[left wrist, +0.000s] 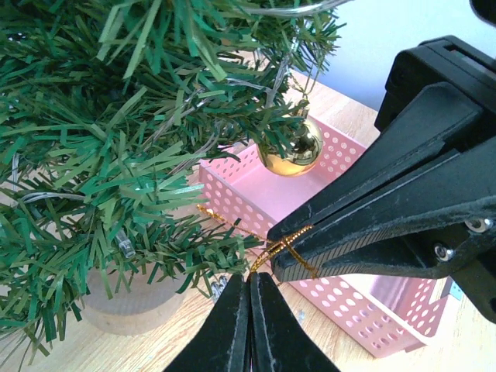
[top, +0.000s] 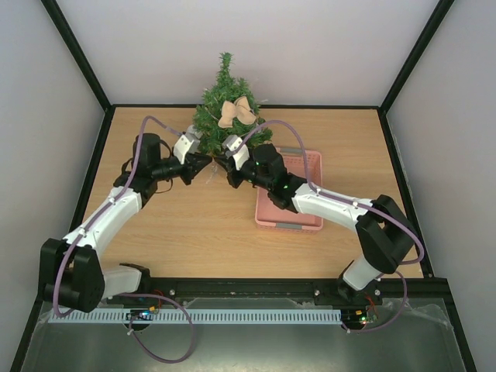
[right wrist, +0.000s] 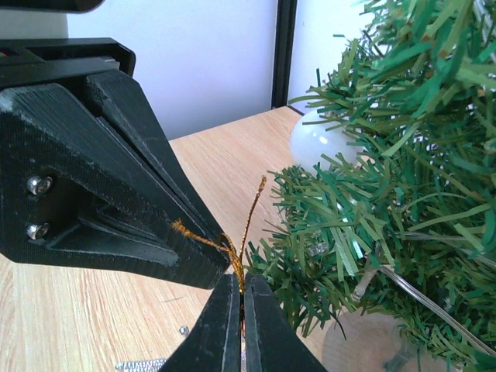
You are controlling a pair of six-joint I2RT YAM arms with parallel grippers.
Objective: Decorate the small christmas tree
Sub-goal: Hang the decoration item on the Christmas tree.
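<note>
The left pincer [top: 205,165] and right pincer [top: 220,163], both clamped shut, pinch one gold thread [right wrist: 253,217] between them. The small christmas tree [top: 211,116] stands upright just beyond, at the counter's [top: 194,232] far edge, equally near both.

The top camera looks down over the whole desk [top: 194,225]. The 2 wrist cameras sit close, sharing the small christmas tree's [left wrist: 93,139] lower branches.
</note>
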